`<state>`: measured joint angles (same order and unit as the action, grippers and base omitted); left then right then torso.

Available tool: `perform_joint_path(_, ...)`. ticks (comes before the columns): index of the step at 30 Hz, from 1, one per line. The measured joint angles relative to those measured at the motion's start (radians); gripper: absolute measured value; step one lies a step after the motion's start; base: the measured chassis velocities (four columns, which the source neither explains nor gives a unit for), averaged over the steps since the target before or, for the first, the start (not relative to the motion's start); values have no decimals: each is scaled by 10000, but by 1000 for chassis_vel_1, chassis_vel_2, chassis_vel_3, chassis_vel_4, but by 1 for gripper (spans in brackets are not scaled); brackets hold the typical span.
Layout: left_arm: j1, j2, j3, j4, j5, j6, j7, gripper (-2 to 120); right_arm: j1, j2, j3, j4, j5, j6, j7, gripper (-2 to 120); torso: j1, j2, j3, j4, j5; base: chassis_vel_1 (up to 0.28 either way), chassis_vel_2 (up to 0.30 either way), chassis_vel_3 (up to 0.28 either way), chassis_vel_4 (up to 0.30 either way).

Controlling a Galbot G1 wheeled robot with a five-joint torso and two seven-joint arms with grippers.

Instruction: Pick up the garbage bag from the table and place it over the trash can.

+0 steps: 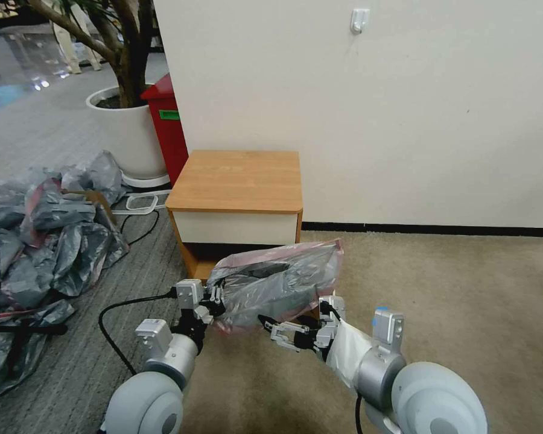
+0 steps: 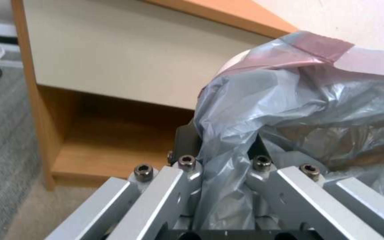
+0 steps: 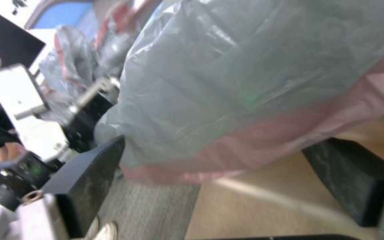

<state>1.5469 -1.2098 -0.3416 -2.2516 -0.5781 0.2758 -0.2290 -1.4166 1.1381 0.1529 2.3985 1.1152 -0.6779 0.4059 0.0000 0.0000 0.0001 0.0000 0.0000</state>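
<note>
The garbage bag (image 1: 280,282), translucent grey with a pink rim band, hangs billowed in front of the table (image 1: 238,181), level with its lower shelf. My left gripper (image 1: 216,304) is shut on the bag's left edge. In the left wrist view the grey film (image 2: 227,140) is pinched between that gripper's (image 2: 225,161) fingers. My right gripper (image 1: 282,330) is open just under the bag's pink hem (image 3: 227,156), its (image 3: 221,190) pads wide apart and touching nothing. A pale rounded edge (image 2: 228,65) peeks from under the band; I cannot tell if it is the trash can.
A big heap of grey and pink bags (image 1: 42,241) covers the floor at the left. Behind it stand a white plant pot (image 1: 130,135) and a red bin (image 1: 166,129). A black cable (image 1: 111,325) loops by my left arm. Beige carpet (image 1: 452,283) lies open at the right.
</note>
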Motion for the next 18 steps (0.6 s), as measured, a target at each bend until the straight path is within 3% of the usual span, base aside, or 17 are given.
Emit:
perform_joint_path(5,-27,-35,60,30,-410,67,-35,7,-54,121,-19,-197,-493,272,-422,78,0,0,0,0,0,0,0,0,0)
perform_joint_path(9,-107,-109,124,33,-1270,313,-323,7,-131,219,-13,-239,-745,467,-691,58,1,0,-1,0,0,0,0,0,0)
perform_joint_path(18,-168,-245,252,99,-1871,465,-715,7,-236,257,-11,-188,-1059,630,-942,28,0,0,-1,0,0,0,0,0,0)
